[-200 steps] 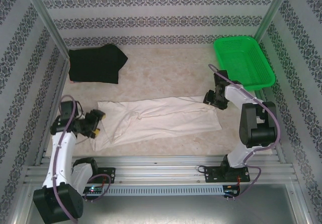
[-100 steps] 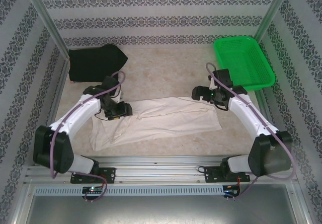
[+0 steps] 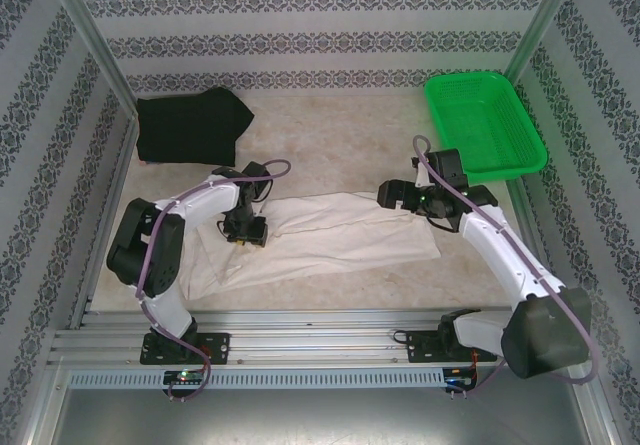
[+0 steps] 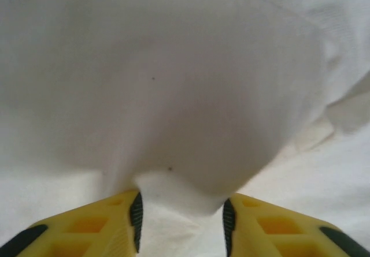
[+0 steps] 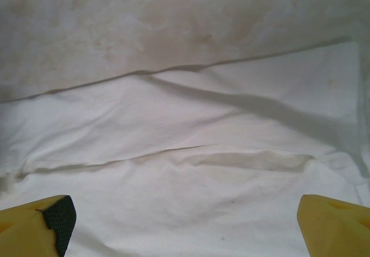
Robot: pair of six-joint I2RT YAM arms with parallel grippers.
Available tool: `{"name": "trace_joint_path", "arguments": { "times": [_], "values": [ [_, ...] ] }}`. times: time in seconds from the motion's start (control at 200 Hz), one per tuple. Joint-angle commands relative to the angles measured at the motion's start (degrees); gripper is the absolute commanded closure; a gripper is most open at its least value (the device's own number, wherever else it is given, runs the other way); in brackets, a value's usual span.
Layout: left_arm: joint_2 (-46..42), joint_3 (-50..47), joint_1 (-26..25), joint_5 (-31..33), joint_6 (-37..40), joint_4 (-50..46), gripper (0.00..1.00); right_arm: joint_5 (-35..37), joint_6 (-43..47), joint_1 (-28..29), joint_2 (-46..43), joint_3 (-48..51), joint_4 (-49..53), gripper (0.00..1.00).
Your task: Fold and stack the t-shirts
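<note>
Little is finished, I judge: the cream t-shirt (image 3: 330, 227) lies as a long rumpled strip mid-bench (image 3: 330, 145), my left end effector (image 4: 180, 211) closing on a tuck of it, the right end effector (image 3: 398, 193) gaping empty above its other end, and the black t-shirt (image 3: 190, 127) waits far left.

a bunched fold of the cream t-shirt (image 4: 173, 95) bulges up, lying between the still-parted black pads (image 4: 136, 219) of the left gripper (image 4: 180, 222), touching both yellow fingers.
</note>
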State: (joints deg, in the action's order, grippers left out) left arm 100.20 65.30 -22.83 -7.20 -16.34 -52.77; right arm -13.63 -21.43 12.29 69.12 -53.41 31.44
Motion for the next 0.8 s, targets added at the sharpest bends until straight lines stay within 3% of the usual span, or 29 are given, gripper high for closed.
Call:
{"name": "trace_joint_path", "arguments": {
  "times": [0.0, 0.13, 0.42, 0.645, 0.794],
  "values": [
    [1.29, 1.21, -0.63, 2.52, 2.77, -1.08, 0.64, -2.37, -1.32, 1.26, -1.69, 0.94, -1.96, 0.02],
    [0.51, 1.23, -0.54, -0.30, 4.03, -0.16, 0.76, -2.19, -1.91, 1.92, -1.36, 0.68, -1.58, 0.02],
    [-2.42, -0.33, 4.59, -11.68, 4.49, 2.62, 0.88, -1.42, -1.96, 3.56, 0.69, -0.54, -1.95, 0.02],
    [-4.98, -2.57, 12.14, -27.42, 2.85, 6.83, 0.92, -2.73, -2.53, 5.83, 3.16, -1.63, -3.39, 0.02],
    [-2.48, -4.77, 13.43, -35.86, 5.00, 6.43, 0.93, -4.04, -3.38, 8.57, 6.53, -2.50, -3.89, 0.02]
  ]
}}
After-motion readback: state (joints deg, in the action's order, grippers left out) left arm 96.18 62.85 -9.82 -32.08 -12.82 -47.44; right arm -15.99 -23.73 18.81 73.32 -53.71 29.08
